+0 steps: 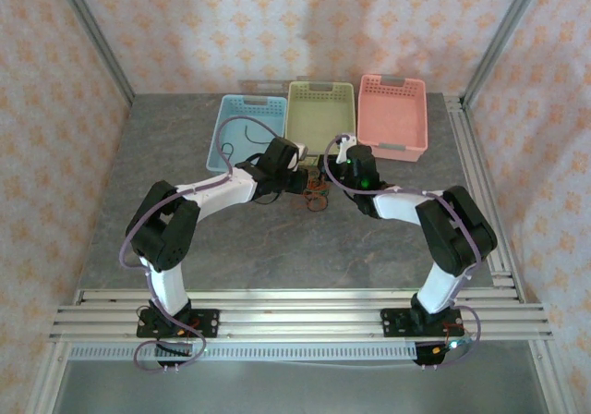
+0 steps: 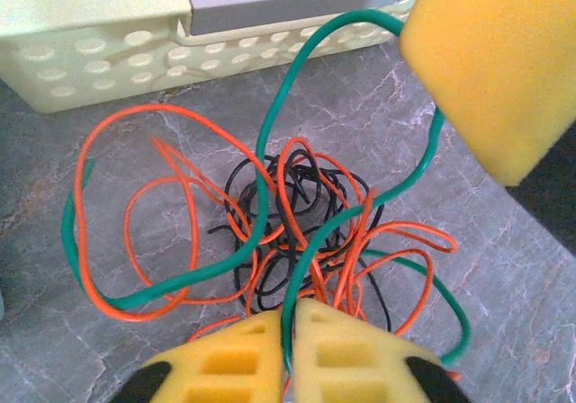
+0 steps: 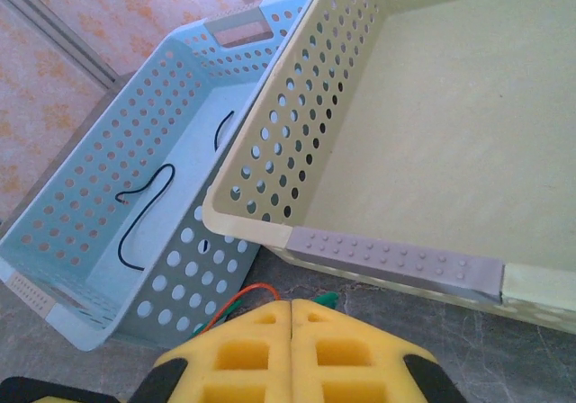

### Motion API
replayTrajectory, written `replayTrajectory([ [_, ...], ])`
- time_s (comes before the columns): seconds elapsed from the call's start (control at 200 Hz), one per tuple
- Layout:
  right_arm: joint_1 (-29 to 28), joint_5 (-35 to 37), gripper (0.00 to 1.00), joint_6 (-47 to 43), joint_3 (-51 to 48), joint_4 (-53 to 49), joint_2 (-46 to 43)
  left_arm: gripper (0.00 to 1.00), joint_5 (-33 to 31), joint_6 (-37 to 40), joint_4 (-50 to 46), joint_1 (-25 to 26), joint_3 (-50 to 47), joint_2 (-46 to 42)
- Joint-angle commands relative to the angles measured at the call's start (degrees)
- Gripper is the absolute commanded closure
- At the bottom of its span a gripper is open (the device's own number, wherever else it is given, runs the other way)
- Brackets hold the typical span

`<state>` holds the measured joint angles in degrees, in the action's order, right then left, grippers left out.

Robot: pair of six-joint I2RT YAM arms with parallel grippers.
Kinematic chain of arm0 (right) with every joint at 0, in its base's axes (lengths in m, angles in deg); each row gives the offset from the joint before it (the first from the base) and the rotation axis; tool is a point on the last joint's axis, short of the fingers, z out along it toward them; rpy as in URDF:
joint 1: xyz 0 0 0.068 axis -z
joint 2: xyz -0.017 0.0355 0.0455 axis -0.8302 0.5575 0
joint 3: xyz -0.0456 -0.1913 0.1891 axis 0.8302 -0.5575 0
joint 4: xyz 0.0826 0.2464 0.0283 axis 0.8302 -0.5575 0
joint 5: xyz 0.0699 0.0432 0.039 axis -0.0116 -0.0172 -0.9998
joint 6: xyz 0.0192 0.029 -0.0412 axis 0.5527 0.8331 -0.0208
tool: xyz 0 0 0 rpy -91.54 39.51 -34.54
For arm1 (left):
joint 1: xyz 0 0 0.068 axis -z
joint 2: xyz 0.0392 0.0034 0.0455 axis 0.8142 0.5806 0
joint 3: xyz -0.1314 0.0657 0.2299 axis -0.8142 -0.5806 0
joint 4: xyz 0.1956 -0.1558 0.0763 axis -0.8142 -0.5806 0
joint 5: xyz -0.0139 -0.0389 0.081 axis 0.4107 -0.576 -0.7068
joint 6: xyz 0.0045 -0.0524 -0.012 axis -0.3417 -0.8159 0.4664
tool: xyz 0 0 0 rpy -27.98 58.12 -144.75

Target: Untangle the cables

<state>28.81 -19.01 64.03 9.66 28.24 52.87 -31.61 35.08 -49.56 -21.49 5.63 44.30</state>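
Observation:
The cables [image 2: 297,232] lie in a tangle of orange-red, black and green wires on the grey table, just in front of the pale green basket [image 2: 90,52]. From above the tangle [image 1: 317,198] sits between the two arms. My left gripper [image 2: 290,311] is shut on a green cable [image 2: 261,151] at the near side of the tangle. That cable runs up to my right gripper, whose yellow finger [image 2: 490,70] hangs above the pile. In the right wrist view my right gripper [image 3: 292,306] is shut, with green cable [image 3: 328,297] and an orange loop [image 3: 247,292] peeking out.
Three baskets stand in a row at the back: blue [image 1: 242,132], pale green [image 1: 320,116] and pink [image 1: 394,115]. The blue basket [image 3: 81,241] holds a loose black cable [image 3: 148,196]. Both grippers [image 1: 303,183] [image 1: 336,163] hover close to the pale green basket's front rim [image 3: 396,261].

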Motion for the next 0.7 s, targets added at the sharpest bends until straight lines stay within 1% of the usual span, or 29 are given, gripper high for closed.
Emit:
replayTrajectory([
  [0.0, 0.0, -1.6, 1.0, 0.7, 2.1, 0.4, 1.4, 0.98, -0.8, 0.1, 0.0, 0.1, 0.3, -1.1],
  [0.02, 0.0, -1.7, 1.0, 0.7, 2.3, 0.1, 1.5, 1.0, -0.9, 0.0, 0.0, 0.1, 0.2, -1.1],
  [0.165, 0.0, 0.3, 1.0, 0.2, 3.2, -1.6, 1.7, 1.0, -1.3, 0.0, 0.1, 0.2, 0.0, -1.4],
  [0.235, 0.0, 0.9, 1.0, 0.8, 3.4, -1.6, 1.9, 1.0, -3.6, -0.3, 0.2, 0.1, -0.6, -2.2],
  [0.315, 0.1, 0.7, 1.0, 1.8, 3.2, 0.6, 2.6, 1.0, -6.8, -0.8, 0.4, 0.1, -1.7, -3.7],
  [0.385, 0.0, 0.7, 1.0, 1.3, 3.9, -1.5, 2.7, 1.0, -7.9, -0.9, 2.0, 0.2, -3.4, -5.2],
  [0.555, 0.1, 7.9, 1.0, 0.0, 0.9, -2.3, -0.4, 1.0, -8.4, -1.7, 7.7, 0.2, -8.2, -9.5],
  [0.696, 0.1, 12.6, 1.0, 0.2, 0.2, -2.5, -1.2, 1.0, -7.9, -2.0, 8.5, 0.1, -8.9, -10.1],
])
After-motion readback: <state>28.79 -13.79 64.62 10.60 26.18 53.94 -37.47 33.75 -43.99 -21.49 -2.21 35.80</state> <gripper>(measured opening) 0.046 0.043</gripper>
